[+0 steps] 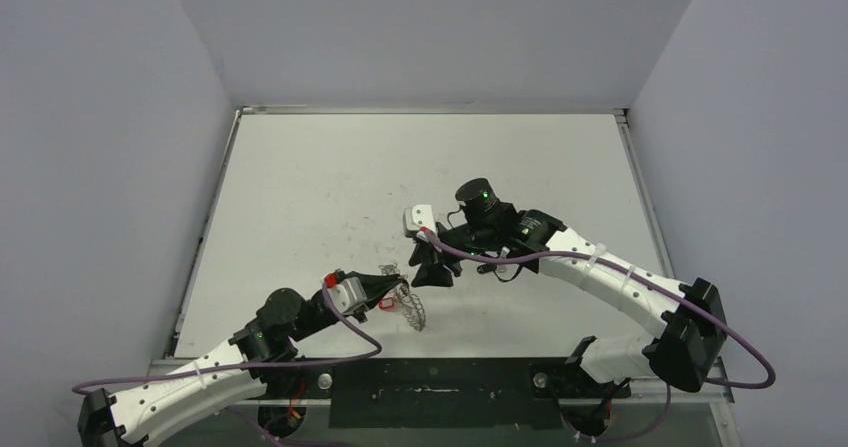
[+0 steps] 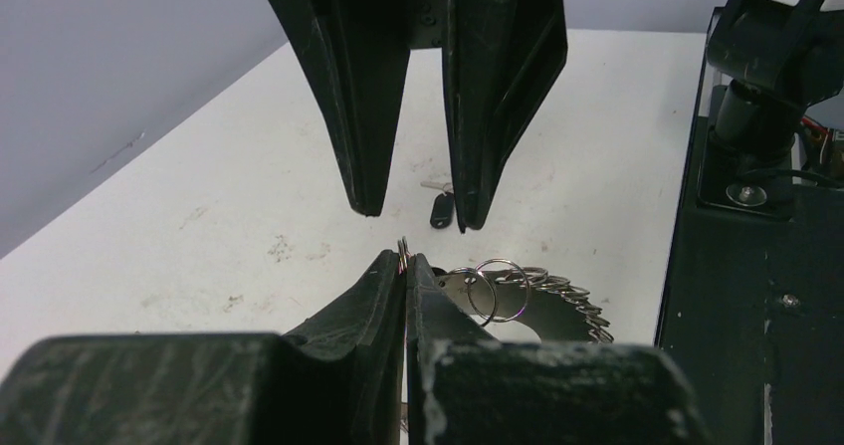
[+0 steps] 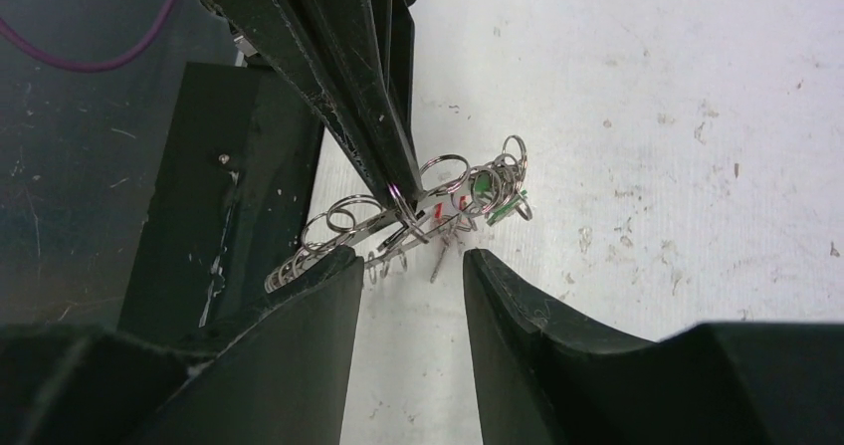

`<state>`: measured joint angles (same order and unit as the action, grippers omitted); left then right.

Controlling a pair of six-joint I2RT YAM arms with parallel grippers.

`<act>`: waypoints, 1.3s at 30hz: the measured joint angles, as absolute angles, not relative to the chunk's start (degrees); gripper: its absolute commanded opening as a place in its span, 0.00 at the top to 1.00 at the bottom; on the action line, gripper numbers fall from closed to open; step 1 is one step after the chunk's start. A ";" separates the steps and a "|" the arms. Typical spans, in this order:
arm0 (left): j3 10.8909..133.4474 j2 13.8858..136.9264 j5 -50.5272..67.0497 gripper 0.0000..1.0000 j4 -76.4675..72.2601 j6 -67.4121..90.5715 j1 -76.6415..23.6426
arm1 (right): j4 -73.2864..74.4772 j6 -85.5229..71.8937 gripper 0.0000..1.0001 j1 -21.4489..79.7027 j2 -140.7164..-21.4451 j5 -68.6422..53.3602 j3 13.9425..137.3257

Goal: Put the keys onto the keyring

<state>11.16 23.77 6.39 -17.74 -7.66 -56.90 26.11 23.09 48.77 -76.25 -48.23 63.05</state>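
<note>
Jutting from the left gripper (image 2: pixel 406 262), whose fingers are clenched on one thin loop, the keyring (image 2: pixel 537 301) sits near the table's (image 1: pixel 330 187) front edge. A black-headed key (image 2: pixel 441 209) lies just beyond, by the right gripper (image 3: pixel 413 261), its fingers parted

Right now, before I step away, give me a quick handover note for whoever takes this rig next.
The left claw is shut on a small loop of the keyring, holding it high over the table.
The right claw is open and empty, right in front of the keyring.
One key lies on the table near the right claw's fingertips. I cannot find the second key, nor tell whether it already hangs on the ring.
Done: the keyring is gripped.
Left: pick up the loose key and thread it on, then check for the other.
</note>
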 measured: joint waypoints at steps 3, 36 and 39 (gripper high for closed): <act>10.98 23.31 7.01 1.00 -19.42 -7.66 -56.90 | 23.94 23.11 0.59 48.77 -76.38 -49.54 62.85; 10.94 23.83 8.36 1.00 -20.73 -7.92 -56.90 | 22.83 26.52 1.00 48.31 -80.36 -54.13 61.84; 10.81 24.03 8.34 1.00 -20.58 -7.92 -56.90 | 22.96 26.63 0.92 48.29 -80.93 -54.37 61.84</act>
